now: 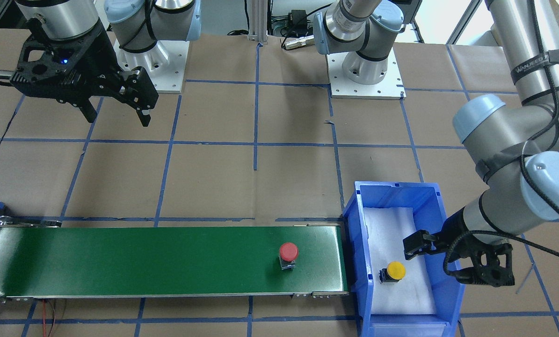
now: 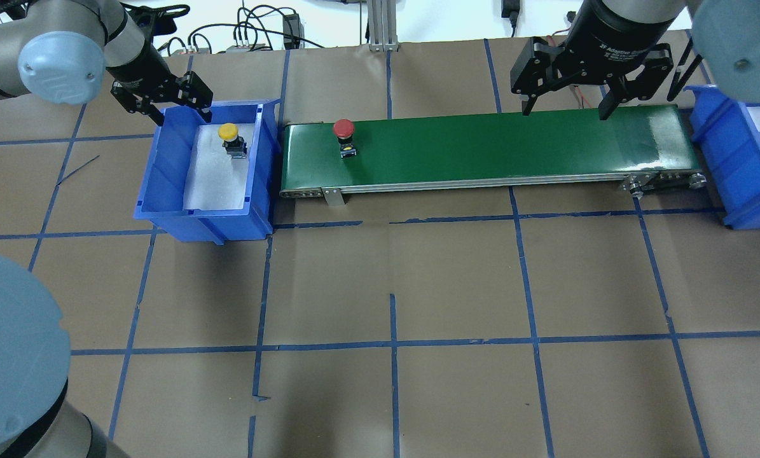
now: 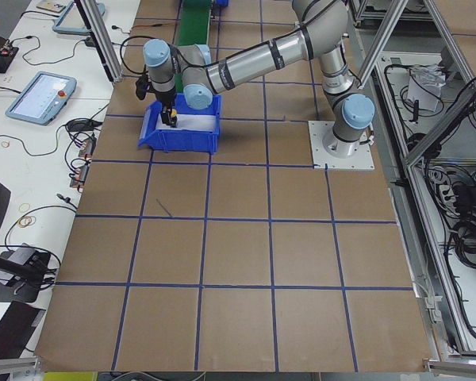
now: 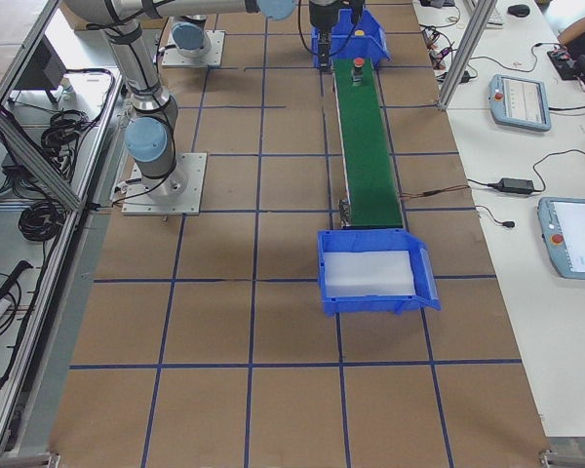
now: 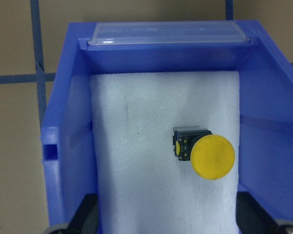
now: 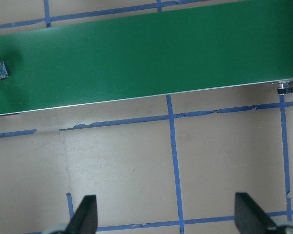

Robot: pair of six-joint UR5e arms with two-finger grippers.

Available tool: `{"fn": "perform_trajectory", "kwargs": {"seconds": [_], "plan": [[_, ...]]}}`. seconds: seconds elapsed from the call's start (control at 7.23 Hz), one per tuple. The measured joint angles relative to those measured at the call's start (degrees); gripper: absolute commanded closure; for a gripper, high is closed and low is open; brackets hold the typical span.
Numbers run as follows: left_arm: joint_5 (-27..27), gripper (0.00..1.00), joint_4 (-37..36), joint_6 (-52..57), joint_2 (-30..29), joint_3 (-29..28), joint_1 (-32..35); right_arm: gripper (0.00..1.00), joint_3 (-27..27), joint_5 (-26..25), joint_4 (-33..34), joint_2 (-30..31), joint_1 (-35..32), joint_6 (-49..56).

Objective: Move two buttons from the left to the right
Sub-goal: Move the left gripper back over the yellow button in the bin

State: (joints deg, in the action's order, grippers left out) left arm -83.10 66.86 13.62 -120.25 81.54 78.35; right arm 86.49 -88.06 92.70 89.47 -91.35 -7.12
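Observation:
The yellow button [image 2: 228,131] lies on white foam in the left blue bin [image 2: 163,165]; it also shows in the front view [image 1: 395,270] and the left wrist view [image 5: 212,157]. The red button [image 2: 343,129] stands on the green conveyor belt [image 2: 481,146] near its left end, which is on the right in the front view [image 1: 288,252]. My left gripper [image 2: 179,109] is open and empty, above the bin's middle, close to the yellow button. My right gripper [image 2: 565,108] is open and empty, above the bare table beside the belt, far from the red button.
A second blue bin [image 2: 717,146] with white foam stands at the belt's right end. The table is brown paper with a blue tape grid. The bin walls [image 5: 73,146] flank the left gripper's fingers. Cables lie at the far table edge.

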Motion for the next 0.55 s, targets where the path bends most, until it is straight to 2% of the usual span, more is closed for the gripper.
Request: {"fn": "perform_trajectory", "kwargs": {"seconds": [0.55], "plan": [[3.5, 0.08, -3.4, 4.7, -1.2, 1.7, 0.4, 0.0, 0.4, -0.2, -0.3, 0.1, -0.3, 0.2]]}}
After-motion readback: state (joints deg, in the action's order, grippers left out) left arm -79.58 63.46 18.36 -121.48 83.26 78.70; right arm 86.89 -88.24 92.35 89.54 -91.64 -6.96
